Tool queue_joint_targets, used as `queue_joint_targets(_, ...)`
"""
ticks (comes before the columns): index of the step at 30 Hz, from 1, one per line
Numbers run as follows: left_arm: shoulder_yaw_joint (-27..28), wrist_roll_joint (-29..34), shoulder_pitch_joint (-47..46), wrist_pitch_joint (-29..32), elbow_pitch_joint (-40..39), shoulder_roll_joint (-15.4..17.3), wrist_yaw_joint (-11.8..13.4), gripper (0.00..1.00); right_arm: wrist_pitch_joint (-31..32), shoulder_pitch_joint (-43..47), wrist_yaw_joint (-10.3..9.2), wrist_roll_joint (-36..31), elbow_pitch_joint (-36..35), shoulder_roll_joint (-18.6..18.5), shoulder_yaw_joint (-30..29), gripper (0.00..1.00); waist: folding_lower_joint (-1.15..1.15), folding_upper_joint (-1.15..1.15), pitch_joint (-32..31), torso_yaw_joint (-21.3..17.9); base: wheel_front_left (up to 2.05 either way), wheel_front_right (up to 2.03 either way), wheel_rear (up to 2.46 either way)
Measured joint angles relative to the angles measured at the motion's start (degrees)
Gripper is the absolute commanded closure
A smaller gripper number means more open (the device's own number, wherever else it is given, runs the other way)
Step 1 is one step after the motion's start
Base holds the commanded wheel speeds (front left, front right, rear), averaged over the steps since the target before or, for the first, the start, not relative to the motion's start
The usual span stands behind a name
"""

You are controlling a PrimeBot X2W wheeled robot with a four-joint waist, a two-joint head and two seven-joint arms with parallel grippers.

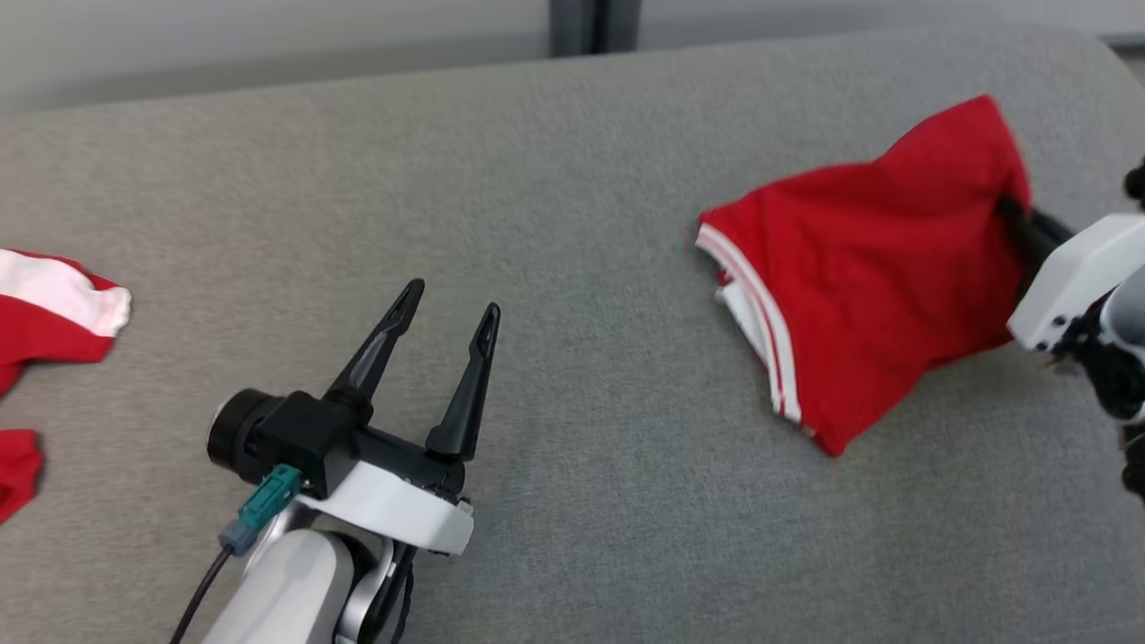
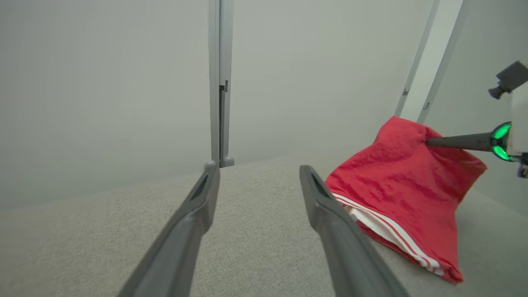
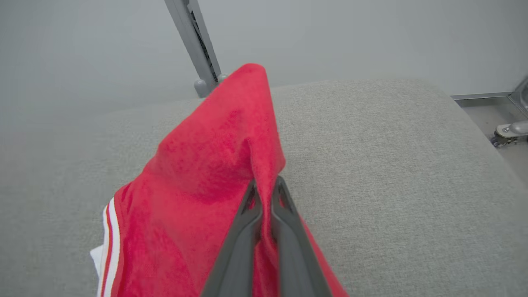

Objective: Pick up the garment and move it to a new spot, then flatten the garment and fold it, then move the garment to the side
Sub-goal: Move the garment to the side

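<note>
1. Nearest, the left gripper point(image 1: 453, 297) hangs low over the grey cushion point(image 1: 572, 555), fingers spread wide and holding nothing, well apart from the garment point(image 1: 859, 259).
2. Farther out and to the right, the red garment with white stripes sits folded. Its striped hem rests on the cushion and its far corner is pulled up into a peak.
3. The right gripper point(image 3: 266, 183) has its fingers pinched together on a fold of cloth just below that peak.
4. Progress, as I judge it: the folding is done and the move to the side is under way, with the garment half lifted. Finishing that shift and setting the garment down are all that is left.
5. The right wrist view makes the pinch plain, where the head view hides the fingertips behind cloth.
6. The left wrist view, from the side, shows the peak raised and the hem down.
7. The head view adds a second red-and-white cloth point(image 1: 45, 313) at the far left edge.
8. Farthest, the right wrist view shows a caster point(image 3: 509, 132) on the floor past the cushion's end.
</note>
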Motion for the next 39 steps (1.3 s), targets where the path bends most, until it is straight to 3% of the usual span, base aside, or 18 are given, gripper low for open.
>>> queue_joint_targets(6, -0.22, 1.07, -1.95, 1.91, -1.87, 1.7, -0.12, 0.0, -3.5, -5.36, 0.0, -0.45, 5.26, -2.49, -1.83, 1.0, 0.0, 0.0, 5.26, -2.62, 0.0, 0.0, 0.0)
queue_joint_targets(13, -0.41, 1.97, -3.97, 4.23, -4.19, 3.44, -0.2, 0.0, -7.09, -12.89, 0.0, -2.14, 12.48, -2.77, -3.36, 1.0, 0.0, 0.0, 10.72, -5.54, 0.0, 0.0, 0.0)
queue_joint_targets(20, -0.74, 2.26, -5.0, 5.38, -5.45, 4.28, -0.19, 0.0, -9.05, -18.98, 0.07, -6.24, 22.18, -3.9, -4.91, 1.0, 0.0, 0.0, 13.42, -5.97, 0.0, 0.0, 0.0)
queue_joint_targets(21, -0.75, 2.26, -5.0, 5.38, -5.41, 4.33, -0.18, 0.0, -9.31, -19.44, 0.05, -6.79, 23.35, -3.9, -5.14, 0.65, 0.0, 0.0, 13.34, -5.85, 0.0, 0.0, 0.0)
queue_joint_targets(22, -0.75, 2.24, -5.0, 5.35, -5.3, 4.31, -0.14, 0.0, -10.14, -19.58, 0.05, -7.42, 23.98, -3.78, -5.21, 0.0, 0.0, 0.0, 13.17, -5.72, 0.0, 0.0, 0.0)
queue_joint_targets(32, 0.03, 0.31, -4.19, 1.69, -2.3, 2.8, 0.7, 0.0, -21.31, -19.53, 0.05, -11.27, 26.28, -3.72, -4.53, 0.0, 0.0, 0.0, 8.16, -3.9, 0.0, 0.0, 0.0)
queue_joint_targets(39, 2.35, -1.72, -1.05, -0.78, 0.32, 2.52, 1.97, 0.0, -26.97, -12.9, 0.05, -10.13, 18.64, -3.6, -3.08, 0.0, 0.0, 0.0, 1.75, -2.0, 0.0, 0.0, 0.0)
